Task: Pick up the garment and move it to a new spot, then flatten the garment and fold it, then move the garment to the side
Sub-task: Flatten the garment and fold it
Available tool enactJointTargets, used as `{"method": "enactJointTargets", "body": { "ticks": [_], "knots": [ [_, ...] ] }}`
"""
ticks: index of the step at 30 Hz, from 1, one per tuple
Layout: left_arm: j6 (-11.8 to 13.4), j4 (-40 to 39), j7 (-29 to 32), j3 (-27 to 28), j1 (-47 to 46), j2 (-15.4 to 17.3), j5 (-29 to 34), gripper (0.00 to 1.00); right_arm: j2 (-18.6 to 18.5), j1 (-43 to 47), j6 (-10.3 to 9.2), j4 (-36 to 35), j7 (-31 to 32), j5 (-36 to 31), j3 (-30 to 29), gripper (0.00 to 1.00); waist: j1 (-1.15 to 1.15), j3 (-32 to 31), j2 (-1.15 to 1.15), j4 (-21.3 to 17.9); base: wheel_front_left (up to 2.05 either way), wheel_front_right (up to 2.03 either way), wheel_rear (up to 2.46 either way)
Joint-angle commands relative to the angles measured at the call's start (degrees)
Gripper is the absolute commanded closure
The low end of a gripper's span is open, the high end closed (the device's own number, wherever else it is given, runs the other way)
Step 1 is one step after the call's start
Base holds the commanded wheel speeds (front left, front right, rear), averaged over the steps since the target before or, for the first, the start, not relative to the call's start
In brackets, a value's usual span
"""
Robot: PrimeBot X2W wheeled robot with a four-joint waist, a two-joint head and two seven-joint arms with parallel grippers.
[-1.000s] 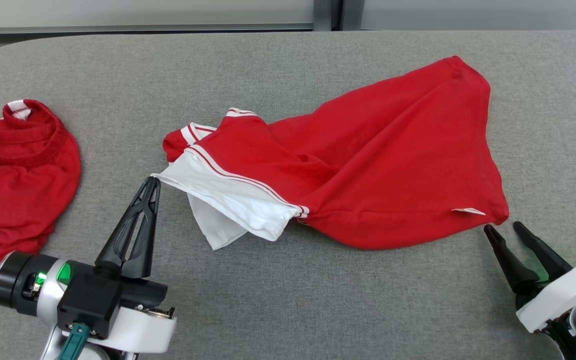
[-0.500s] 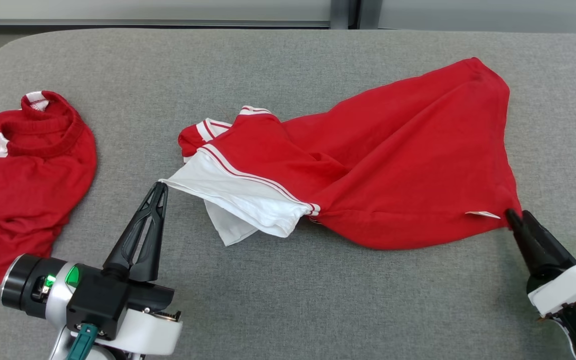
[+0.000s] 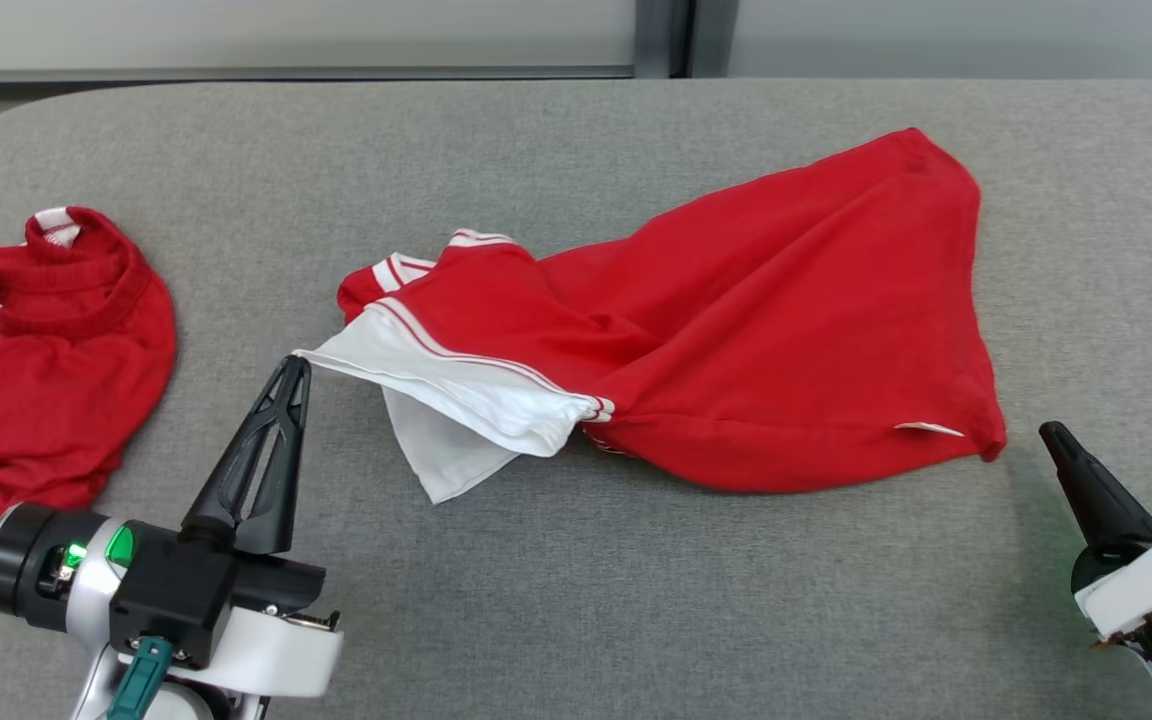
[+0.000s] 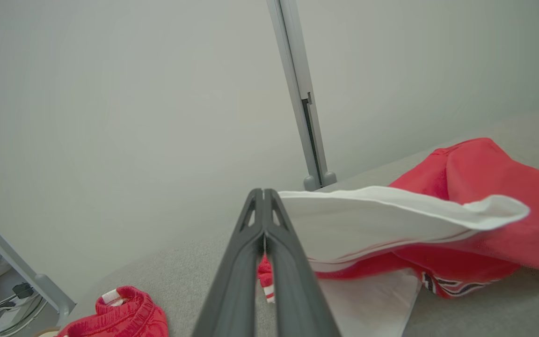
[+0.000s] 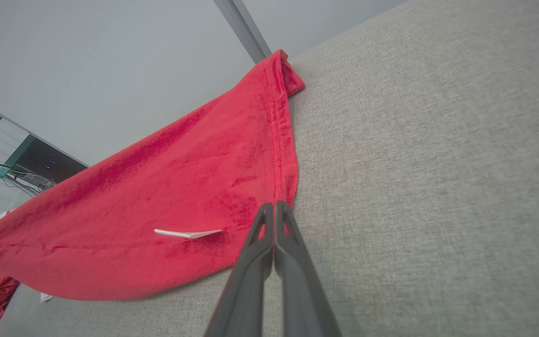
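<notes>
— Red knit, soft and matte, is lying crumpled across the middle of the head view. The garment is spreading from a broad rounded body at the upper right down to a bunched white sleeve left of centre, trimmed with thin red-and-white stripes.

— What is it resting on?

— It is lying on a grey, felt-like worktop with a rounded corner at the upper left. The left gripper, at the lower left, is pinching the sleeve's pointed corner, its jaws pressing together on the white cloth.

— Is the left wrist view adding anything?

— Yes. It is showing the sleeve hanging lifted off the felt, a smooth white flap running away from the dark tips. A pale wall and a grey metal post are standing behind it.

— And the right gripper?

— Its jaws are lying flat against each other at the lower right, gripping nothing. The head view is showing a strip of bare grey between the tips and the garment's corner. The right wrist view is lining the tips up against the stitched hem, so from there I cannot tell touching from apart. That view is also bringing out the fuzzy nap and a small white tag sticking up.

— Anything else?

— A second red garment with a ribbed collar is sitting heaped at the left edge, well apart.
</notes>
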Motion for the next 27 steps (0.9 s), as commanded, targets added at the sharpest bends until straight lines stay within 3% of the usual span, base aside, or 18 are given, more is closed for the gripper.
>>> {"method": "enactJointTargets", "body": {
  "ticks": [1, 2, 3, 4, 14, 15, 16, 19, 27],
  "knots": [
    [0.4, -0.1, 0.0, 0.5, -0.3, 0.5, -0.3, 1.0, -0.3, 0.9, -0.02, 0.5, -0.2, -0.3, 0.2, 1.0, 0.0, -0.7, 0.0, -0.7, 0.0, 0.0, 0.0],
    [0.5, -0.2, 0.0, 0.7, -0.2, 0.7, -0.3, 1.0, 0.0, 1.0, -0.02, 1.0, 0.0, 0.0, 0.2, 1.0, 0.0, -1.0, 0.0, -0.9, 0.0, 0.0, 0.0],
    [0.6, -0.3, 0.1, 0.8, 0.0, 0.9, -0.4, 1.0, 0.5, 1.0, -0.02, 1.1, 0.2, 0.4, 0.3, 0.56, 0.0, -1.1, 0.0, -1.1, 0.0, 0.0, 0.0],
    [0.7, -0.4, 0.2, 0.9, 0.3, 1.2, -0.5, 1.0, 1.3, 0.7, -0.02, 1.4, 0.9, 0.4, 1.0, 0.0, 0.0, -1.3, 0.0, -1.4, 0.0, 0.0, 0.0],
    [0.6, -0.8, 0.4, 0.8, 0.1, 1.6, -0.5, 1.0, 5.0, -2.0, -0.01, 5.7, 1.4, 1.7, 2.8, 0.03, 0.0, -0.5, 0.0, -0.1, 0.0, 0.0, 0.0],
    [0.7, -0.7, 0.4, 0.8, 0.0, 1.6, -0.5, 1.0, 5.1, -2.1, -0.02, 6.2, 1.3, 1.8, 2.9, 0.16, 0.0, -0.5, 0.0, 0.1, 0.0, 0.0, 0.0],
    [0.7, -0.7, 0.4, 0.8, 0.0, 1.7, -0.5, 1.0, 5.2, -2.1, -0.02, 6.5, 1.2, 1.9, 3.1, 0.41, 0.0, -0.5, 0.0, 0.3, 0.0, 0.0, 0.0],
    [0.9, -0.7, 0.3, 0.9, 0.3, 1.8, -0.7, 1.0, 5.2, -2.1, -0.02, 6.9, 0.8, 2.0, 3.4, 1.0, 0.0, -0.6, 0.0, 0.5, 0.0, 0.0, 0.0],
    [1.1, -0.2, -0.1, 1.5, 0.9, 2.1, -1.4, 1.0, 4.0, -2.7, -0.02, 6.1, 0.5, 2.1, 4.9, 1.0, 0.0, -1.1, 0.0, -0.2, 0.0, 0.0, 0.0]
  ]
}}
